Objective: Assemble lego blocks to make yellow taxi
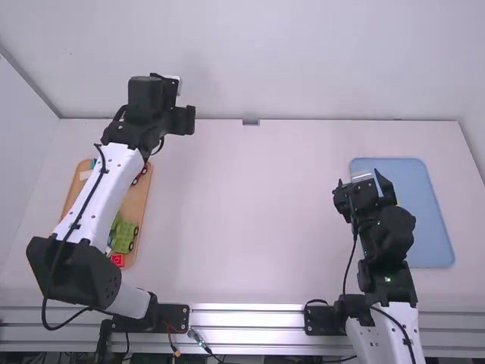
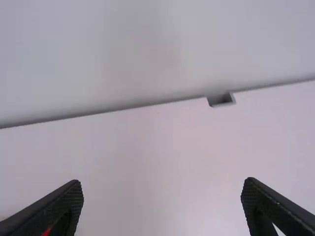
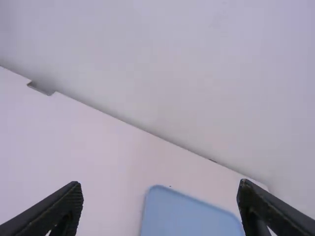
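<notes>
In the high view my left gripper (image 1: 182, 120) is over the far left part of the table, beyond a wooden tray (image 1: 140, 199) that the left arm partly covers. The tray holds a green block vehicle (image 1: 123, 236), a red block (image 1: 117, 259) and a small red car (image 1: 139, 174). My right gripper (image 1: 358, 180) is at the far-left side of a blue tray (image 1: 430, 227); a bit of orange (image 1: 398, 203) shows beside it. Both the left gripper (image 2: 162, 206) and the right gripper (image 3: 160, 209) are open, nothing between their fingers in the wrist views.
A white wall (image 1: 303, 61) rises behind the table's far edge, which has a small notch (image 1: 250, 122). Bare white tabletop (image 1: 242, 212) lies between the two trays. A metal rail (image 1: 246, 318) with cables runs along the near edge.
</notes>
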Available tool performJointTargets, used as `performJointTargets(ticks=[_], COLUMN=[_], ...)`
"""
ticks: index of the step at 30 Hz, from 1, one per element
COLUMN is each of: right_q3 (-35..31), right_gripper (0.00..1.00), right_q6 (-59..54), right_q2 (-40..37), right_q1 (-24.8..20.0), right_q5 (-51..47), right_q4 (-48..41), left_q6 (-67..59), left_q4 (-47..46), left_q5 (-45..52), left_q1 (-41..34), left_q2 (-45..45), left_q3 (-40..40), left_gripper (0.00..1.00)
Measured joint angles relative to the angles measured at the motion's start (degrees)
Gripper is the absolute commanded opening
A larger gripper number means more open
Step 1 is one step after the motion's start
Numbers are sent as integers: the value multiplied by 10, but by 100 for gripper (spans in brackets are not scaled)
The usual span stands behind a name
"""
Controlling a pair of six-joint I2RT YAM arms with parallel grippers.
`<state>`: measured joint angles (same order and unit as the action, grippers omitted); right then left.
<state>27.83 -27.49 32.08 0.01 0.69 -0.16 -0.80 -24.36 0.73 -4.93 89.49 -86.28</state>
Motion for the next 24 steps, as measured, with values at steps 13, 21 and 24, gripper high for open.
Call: performJointTargets(ticks=[13, 21, 24], right_q3=[-175, -271, -272], right_gripper=[45, 29, 24], right_q6=[158, 246, 259], right_q2=[-178, -275, -306], right_q1=[0, 0, 0], right_q5=[-3, -6, -4], right_q4=[0, 1, 5], left_q6=[7, 9, 9], left_q4=[136, 235, 241], left_q5=[-8, -8, -8], left_q1=[51, 51, 51], left_q2=[-137, -242, -286], left_q3=[137, 237, 276], left_gripper=[56, 38, 31])
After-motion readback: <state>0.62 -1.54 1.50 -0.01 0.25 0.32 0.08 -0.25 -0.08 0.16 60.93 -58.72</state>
